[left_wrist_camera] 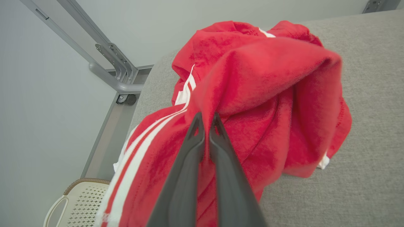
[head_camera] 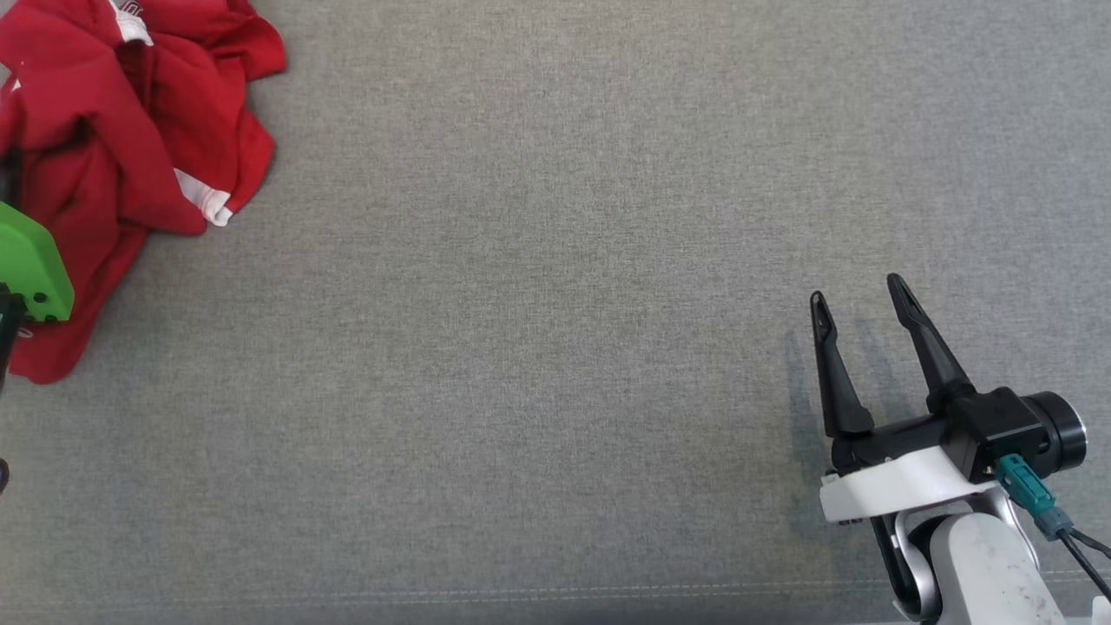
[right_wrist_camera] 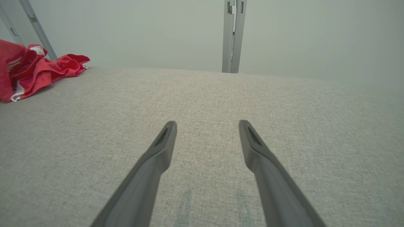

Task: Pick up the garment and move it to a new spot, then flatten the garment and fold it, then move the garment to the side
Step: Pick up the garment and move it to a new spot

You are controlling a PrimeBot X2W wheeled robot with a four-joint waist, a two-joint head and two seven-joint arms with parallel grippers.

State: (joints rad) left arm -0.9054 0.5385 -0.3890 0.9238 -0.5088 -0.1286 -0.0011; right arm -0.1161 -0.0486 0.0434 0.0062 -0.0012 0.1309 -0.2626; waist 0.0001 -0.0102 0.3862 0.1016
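While the left gripper pinches a fold of the garment at the worktop's far left corner, the right gripper stands wide open, well apart.

- A counter covered in grey woven fabric spreads across the head view, evenly lit, with a stitched seam near its close edge.
- Behind it stands a plain pale wall with an upright grey metal post.
- In the left wrist view, slanted metal frame bars meet by the counter's corner.
- Beside the counter, lower down, a cream perforated basket sits on the pale floor.
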